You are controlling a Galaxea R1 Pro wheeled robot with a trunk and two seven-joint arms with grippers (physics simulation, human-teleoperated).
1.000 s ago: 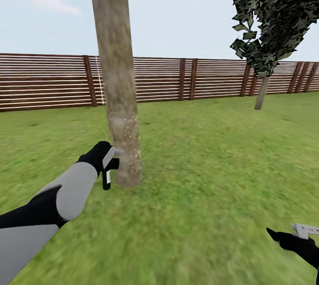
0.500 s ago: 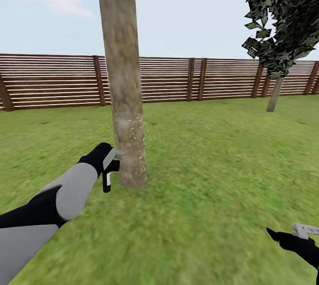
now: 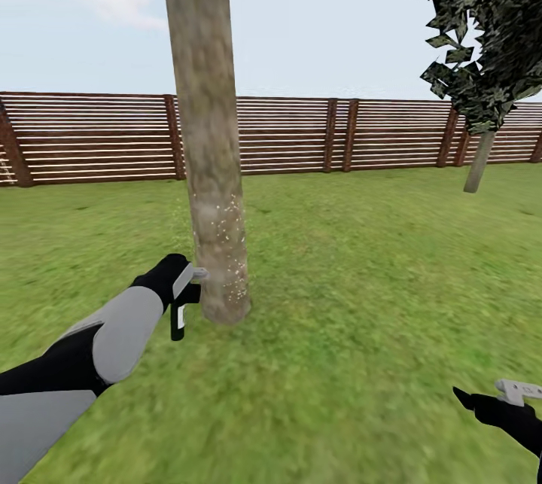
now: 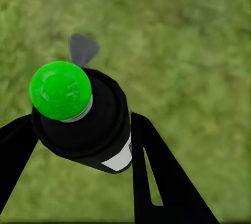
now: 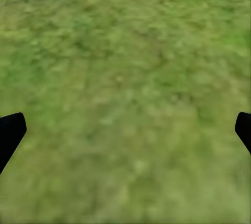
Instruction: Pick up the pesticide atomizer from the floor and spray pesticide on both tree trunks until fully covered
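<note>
I note the pesticide atomizer just beside the near tree trunk base, clamped in my left gripper, head toward the speckled bark. My right gripper, fingers spread wide, hovers over grass, well apart from that trunk.

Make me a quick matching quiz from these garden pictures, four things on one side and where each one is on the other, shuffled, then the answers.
1. pesticide atomizer
2. near tree trunk
3. wooden fence
4. right pincer

A. along the far edge of the lawn
B. hanging open over bare grass
C. gripped in the left pincer
D. speckled with white dots low down

Pairs: 1-C, 2-D, 3-A, 4-B
</note>
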